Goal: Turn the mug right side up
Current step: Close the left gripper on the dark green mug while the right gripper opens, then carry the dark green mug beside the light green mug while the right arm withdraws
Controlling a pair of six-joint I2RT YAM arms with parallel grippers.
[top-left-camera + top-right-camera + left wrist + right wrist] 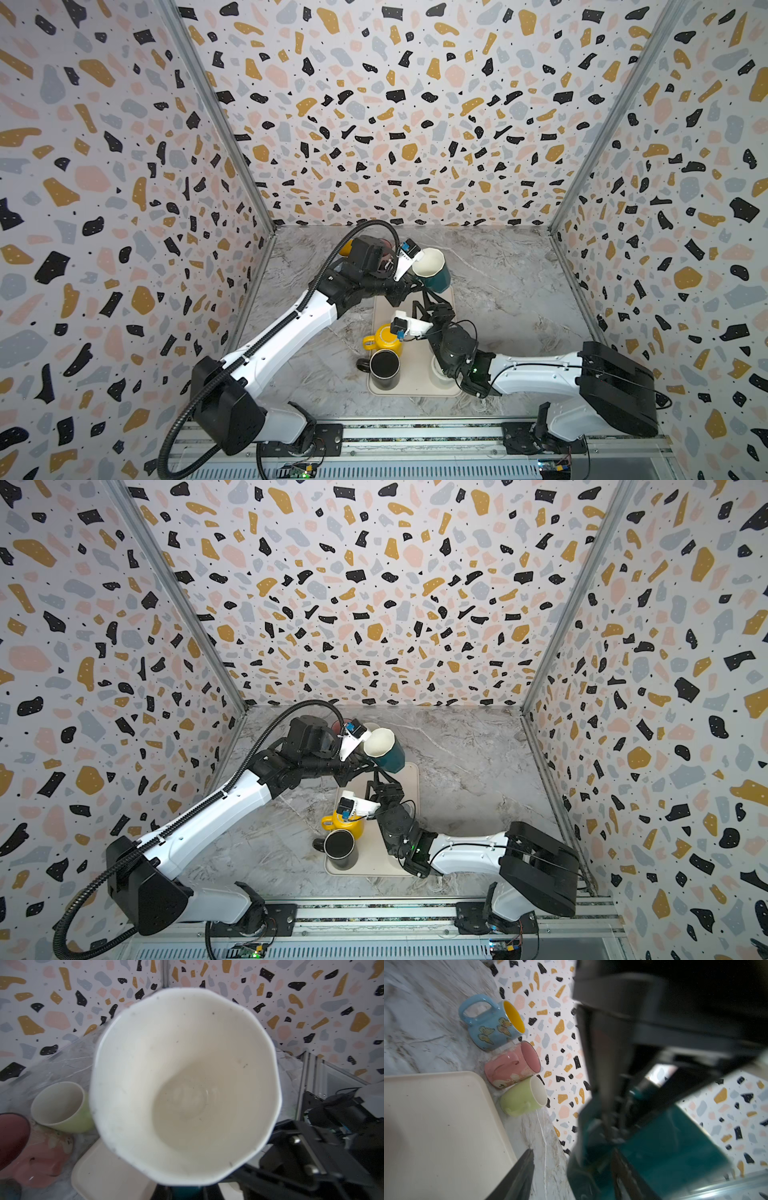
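The right gripper (424, 300) reaches out over the beige tray (415, 374). Its jaws are spread and clamp nothing, and its tips point away from the robot's base at the lower wall of the teal mug (434, 272). Nearer the base than this gripper, a black mug (384, 365) and a yellow mug (384, 337) stand on the tray.

Just past the right fingertips, the teal mug hangs over the tray's far end, clenched by the left gripper (405, 286), which comes in from the left side. The mug's cream mouth faces upward at a slant and the left wrist camera looks straight into it. Its long axis is tipped well off vertical, the mouth turned toward the left arm. The mug hangs well clear of the tray.

Setting the mug down probably falls to the left arm alone, lowering it.

Farther off, beside the tray's far corner, a green mug (523, 1099), a pink mug (510, 1068) and a blue mug (492, 1022) stand in a row.
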